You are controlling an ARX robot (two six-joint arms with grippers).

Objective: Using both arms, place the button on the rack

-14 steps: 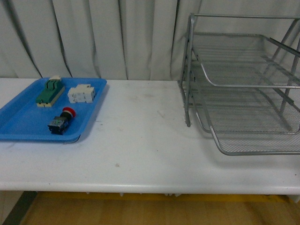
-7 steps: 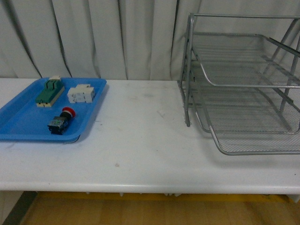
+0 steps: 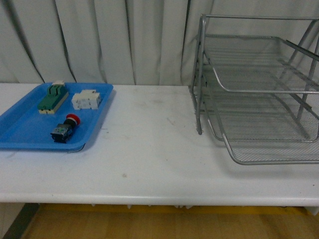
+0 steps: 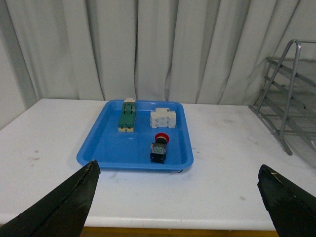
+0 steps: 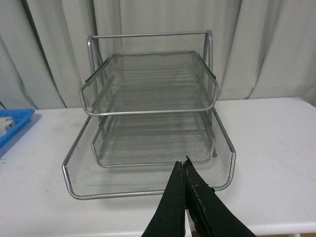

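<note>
- My left gripper (image 4: pixel 177 168) has its jaws spread wide apart with nothing between them. The two dark fingers (image 4: pixel 64 207) show at the outer edges of the left wrist view, and the blue tray (image 4: pixel 123 148) sits framed between them, further off.
- My right gripper (image 5: pixel 182 165) has its jaws pressed together, tip against tip, gripping nothing.
- The blue tray lies on the white table (image 3: pixel 149 149) on my left side, near the curtain (image 3: pixel 99 40), and holds three parts.
- The button (image 3: pixel 65 128) lies on its side in the nearer part of the tray, close to the front rim. Its red cap points away from me, toward the back, and its dark body is toward me.
- The green-and-beige terminal block (image 3: pixel 53 98) rests in the far part of the tray, lengthways front to back.
- The white blocky component (image 3: pixel 86 99) sits just beside the terminal block, on its right. The two are apart from each other, and both are apart from the button.
- The rack (image 3: pixel 259 89) stands on the table on my right side, well apart from the tray, with a stretch of bare tabletop between them.
- The rack's three mesh tiers are stacked in the tubular frame. The lowest tier is slid out furthest toward me, the middle one sits further back, and the top one overhangs the middle.
- In the right wrist view my closed fingertips show against the front rim of the lowest tier. I cannot tell whether they touch it.
</note>
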